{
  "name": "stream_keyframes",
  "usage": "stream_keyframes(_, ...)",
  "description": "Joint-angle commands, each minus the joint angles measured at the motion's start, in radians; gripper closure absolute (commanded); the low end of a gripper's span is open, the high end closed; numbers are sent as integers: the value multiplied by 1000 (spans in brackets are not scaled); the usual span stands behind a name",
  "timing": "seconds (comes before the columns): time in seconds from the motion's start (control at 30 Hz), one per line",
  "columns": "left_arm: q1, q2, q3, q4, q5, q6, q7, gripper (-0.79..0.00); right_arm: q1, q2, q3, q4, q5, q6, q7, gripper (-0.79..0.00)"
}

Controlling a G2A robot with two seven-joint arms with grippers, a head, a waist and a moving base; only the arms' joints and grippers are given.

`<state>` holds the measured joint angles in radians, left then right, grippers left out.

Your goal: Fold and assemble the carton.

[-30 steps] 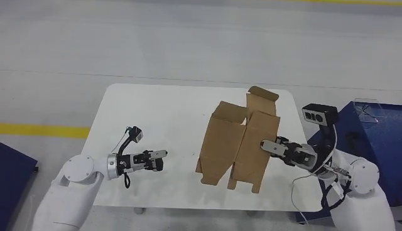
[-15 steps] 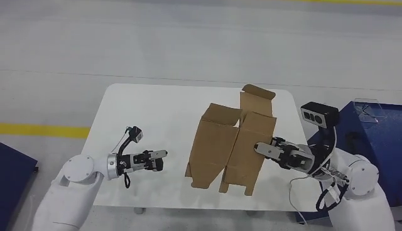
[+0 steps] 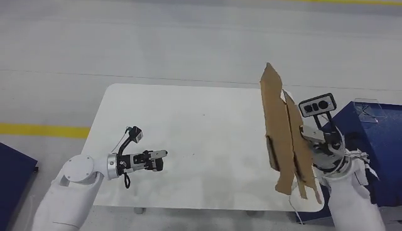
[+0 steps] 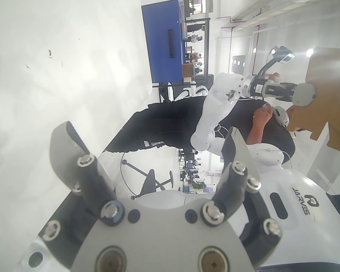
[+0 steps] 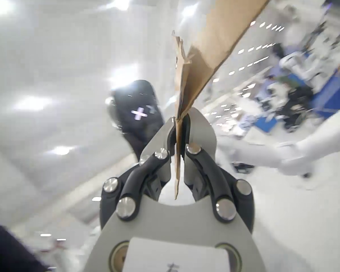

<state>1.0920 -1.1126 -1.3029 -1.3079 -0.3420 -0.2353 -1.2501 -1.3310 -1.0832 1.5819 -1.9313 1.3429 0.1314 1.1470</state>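
The brown flattened carton (image 3: 284, 130) hangs in the air at the table's right edge, stood up nearly edge-on to the top view, its flaps pointing up and down. My right gripper (image 5: 179, 125) is shut on the carton (image 5: 215, 40), pinching its thin edge between both fingers. In the left wrist view the carton (image 4: 327, 91) shows far off beside the other arm. My left gripper (image 3: 162, 158) hovers low over the table's front left part, open with nothing between its fingers (image 4: 70, 140).
The white table (image 3: 188, 124) is bare across its middle and left. A blue cabinet (image 3: 370, 137) stands just beyond its right edge, near the right arm. A yellow floor line (image 3: 44, 130) runs to the left.
The right arm swung the carton, already held in the air, rightward and further up, turning it from flat-facing to nearly edge-on. The left arm kept still.
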Motion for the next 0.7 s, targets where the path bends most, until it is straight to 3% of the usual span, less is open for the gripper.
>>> stream_keyframes(0.0, 0, 0, 0, 0, 0, 0, 0, -785, 5, 1, -18, 6, 177, 215, -35, 0)
stream_keyframes(0.2, 0, 0, 0, 0, 0, 0, 0, -785, -11, 7, -97, 25, 495, 693, -207, 0)
stream_keyframes(0.3, 0, 0, 0, 0, 0, 0, 0, -785, -14, 12, -138, 79, 700, 868, -351, 0)
stream_keyframes(0.67, 0, 0, 0, 0, 0, 0, 0, -785, 15, 62, -473, 86, 1556, 881, -900, 0)
